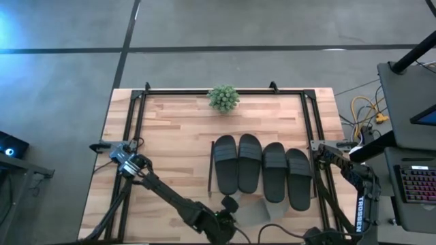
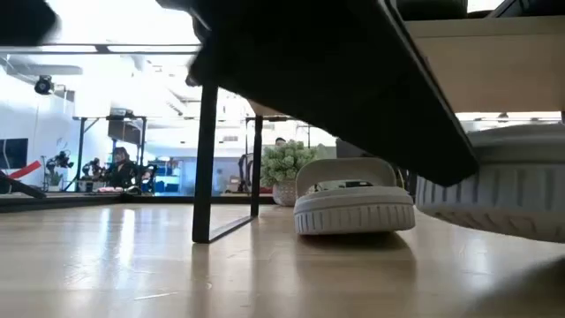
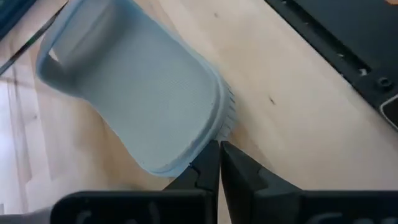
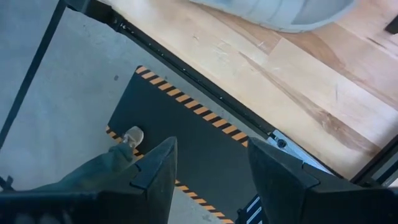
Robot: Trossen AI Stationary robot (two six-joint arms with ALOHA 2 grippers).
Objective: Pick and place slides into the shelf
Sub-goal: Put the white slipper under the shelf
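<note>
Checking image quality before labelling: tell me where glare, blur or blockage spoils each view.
High view: blue glare at the left edge, the black slides sharp. Low view: bright windows wash out the room, a dark blurred arm covers the top, the grey slide clear. Left wrist view: the left hand soft, close to the lens.

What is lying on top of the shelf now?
Four black slides lie side by side on the shelf, covering most of its board. Whether anything lies under them cannot be seen. A grey slide is on the table in front.
</note>
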